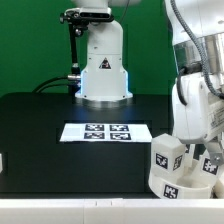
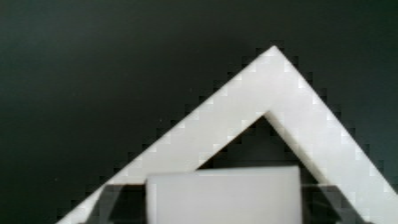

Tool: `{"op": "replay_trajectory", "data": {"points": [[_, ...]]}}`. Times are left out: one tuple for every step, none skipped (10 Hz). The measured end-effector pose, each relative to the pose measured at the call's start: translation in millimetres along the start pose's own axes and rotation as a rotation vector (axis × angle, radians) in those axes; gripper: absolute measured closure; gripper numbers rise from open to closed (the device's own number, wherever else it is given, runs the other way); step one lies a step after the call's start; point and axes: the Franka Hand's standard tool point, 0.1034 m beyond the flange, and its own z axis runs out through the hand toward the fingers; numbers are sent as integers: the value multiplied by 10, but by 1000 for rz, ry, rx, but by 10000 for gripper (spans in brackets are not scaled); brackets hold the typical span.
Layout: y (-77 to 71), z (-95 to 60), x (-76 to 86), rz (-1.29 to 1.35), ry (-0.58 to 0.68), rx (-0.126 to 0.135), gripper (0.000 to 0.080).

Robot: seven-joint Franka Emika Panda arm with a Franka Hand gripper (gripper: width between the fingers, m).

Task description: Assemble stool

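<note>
Exterior view. Desk (image 1: 40, 130): flat, matte black. Marker board (image 1: 107, 132) lies flat mid-desk, a thin white rectangle with 4 black-and-white tags. Behind it, at the far edge, stands the robot base (image 1: 104, 65), glossy white and rounded, with a triangle mark on its front.

My arm (image 1: 195, 90), smooth white shells, comes down over the desk's near corner on the exterior view's right. The stool parts are bunched there. The seat (image 1: 178, 186) is a thick round white plastic disc with a tag on its rim. 2 chunky square white legs rise above it, 1 leg (image 1: 165, 155) toward the exterior view's left and a second leg (image 1: 197, 160) beside it, each with a tag face. I cannot tell whether they are seated in the disc or only standing against it. My own body hides much of that corner.

Wrist view. My end effector (image 2: 222, 200) is closed on a white block (image 2: 222, 190): flat-faced, square-cornered plastic, most likely a stool leg. A grey finger (image 2: 121, 205) presses each side of it. Beyond the block, against the black desk, a white V-shaped piece (image 2: 267, 85) spreads as 2 straight, flat bands meeting at a sharp point. What that piece is I cannot tell. The picture is soft, and no tags are legible there.
</note>
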Motion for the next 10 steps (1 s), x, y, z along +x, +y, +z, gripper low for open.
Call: {"op": "replay_trajectory", "data": {"points": [[3,6,4,-11,1,-1,465],[3,7,4,-25,1,-1,393],[2,-1,-1,-29,0,0,249],[-11,-85,-35,-46,-12,11,249],[-23,-231,-56,-60,-28,32,171],[-18,-372,-68,-70,-43,46,154],[-22,-487,-110,-72,-58,52,154],[-34,-561,-154,-77,-70,58,151],[-25,-499,-116,-77,-60,54,151],[-20,-482,-105,-76,-57,53,151]]}}
